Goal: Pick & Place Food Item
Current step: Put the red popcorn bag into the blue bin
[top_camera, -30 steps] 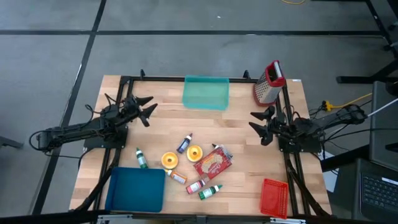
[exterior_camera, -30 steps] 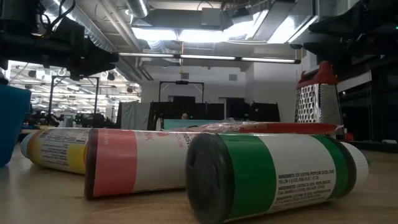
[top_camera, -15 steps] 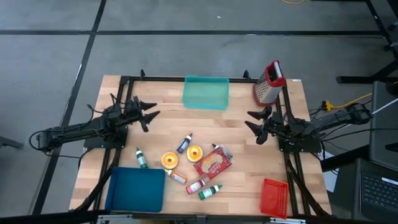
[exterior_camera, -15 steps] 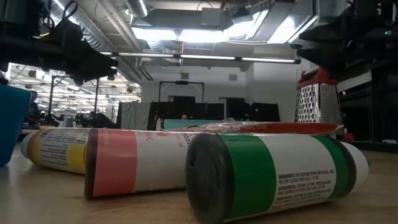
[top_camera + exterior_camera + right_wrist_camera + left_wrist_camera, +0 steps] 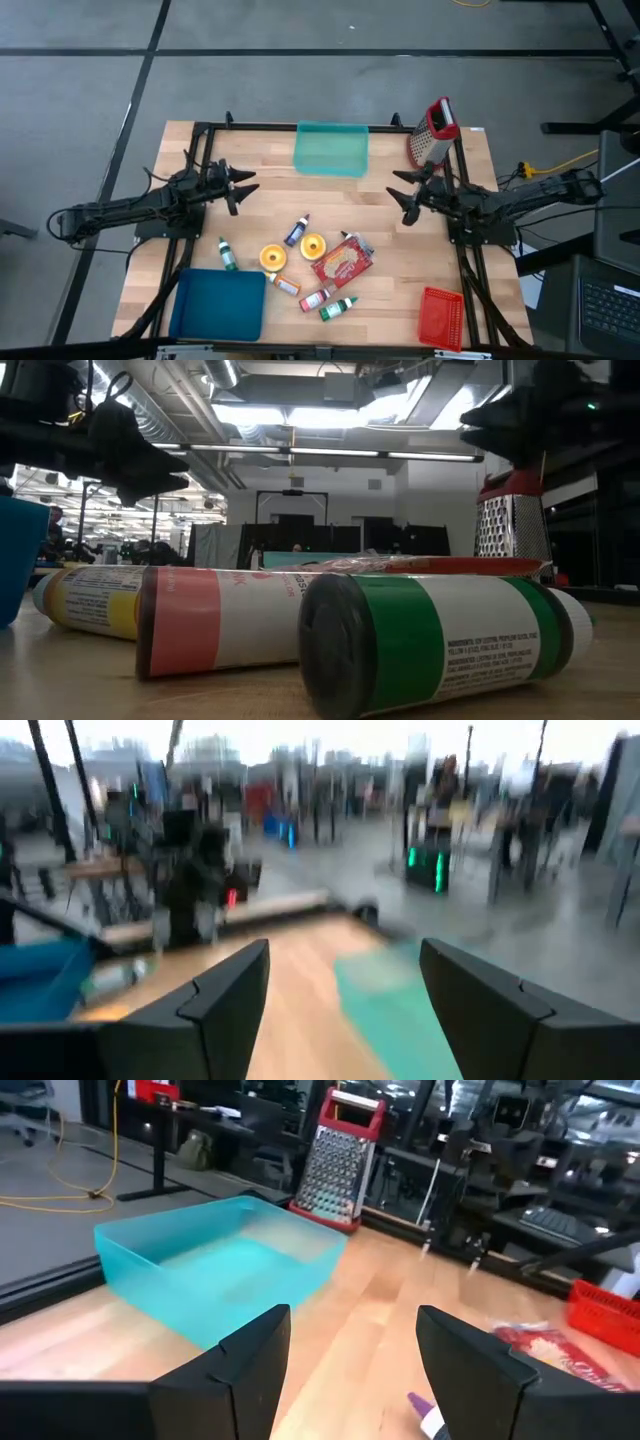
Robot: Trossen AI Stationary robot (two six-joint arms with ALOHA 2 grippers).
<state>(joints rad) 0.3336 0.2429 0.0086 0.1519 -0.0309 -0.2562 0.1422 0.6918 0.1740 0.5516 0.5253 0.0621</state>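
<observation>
The food items lie loose at the table's middle: a red packet (image 5: pixel 343 262), two orange round pieces (image 5: pixel 273 257) (image 5: pixel 312 244) and several small bottles, among them a green one (image 5: pixel 337 308) and a purple one (image 5: pixel 296 231). In the low view the green bottle (image 5: pixel 440 640) and a red one (image 5: pixel 215 620) lie on their sides. My left gripper (image 5: pixel 243 192) (image 5: pixel 352 1318) hovers open over the left part of the table. My right gripper (image 5: pixel 398 196) (image 5: pixel 345 948) hovers open over the right part. Each points toward the middle, with nothing between its fingers.
A teal bin (image 5: pixel 331 148) (image 5: pixel 215 1265) stands at the far edge, with a red-topped grater (image 5: pixel 432 132) (image 5: pixel 512 520) to its right. A dark blue bin (image 5: pixel 218 305) sits at the near left and a red basket (image 5: pixel 441 318) at the near right. Bare wood lies between the grippers.
My right gripper has moved toward the table's left edge, out over the wood toward the middle, rolling a little and staying open. My left gripper has moved a little toward the middle and down, and swung its fingers slightly toward the near edge, still open. The items have not moved.
</observation>
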